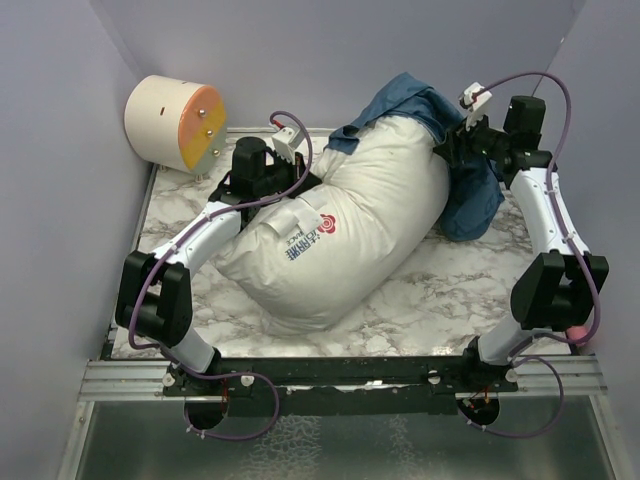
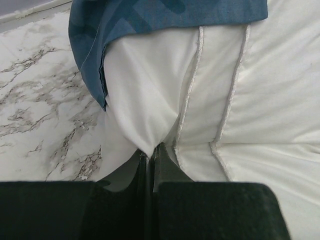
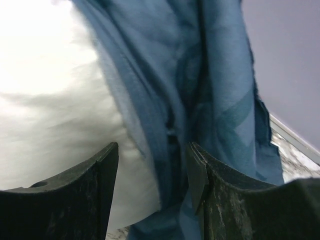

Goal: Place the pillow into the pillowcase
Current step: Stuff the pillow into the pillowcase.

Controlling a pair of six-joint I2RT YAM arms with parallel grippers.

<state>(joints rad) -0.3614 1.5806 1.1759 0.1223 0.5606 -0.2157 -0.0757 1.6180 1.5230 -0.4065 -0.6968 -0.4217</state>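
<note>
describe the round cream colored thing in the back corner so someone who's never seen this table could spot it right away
Start at the marble table and go to its far left corner, against the grey walls. There a short cream cylinder lies on its side, its flat orange face turned toward the big white pillow. It is the only rigid, round thing here; the pillow and the blue pillowcase are soft fabric.

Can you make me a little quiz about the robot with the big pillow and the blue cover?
1. True or false: the pillow is completely inside the pillowcase.
2. Which gripper pinches white pillow fabric: A left, B right, C neither?
3. What color are the veins in the marble table?

Key
1. False. Most of it is still outside.
2. A. The left gripper has its jaws shut on a fold; the right gripper straddles blue cloth with jaws apart.
3. Gray.
</note>
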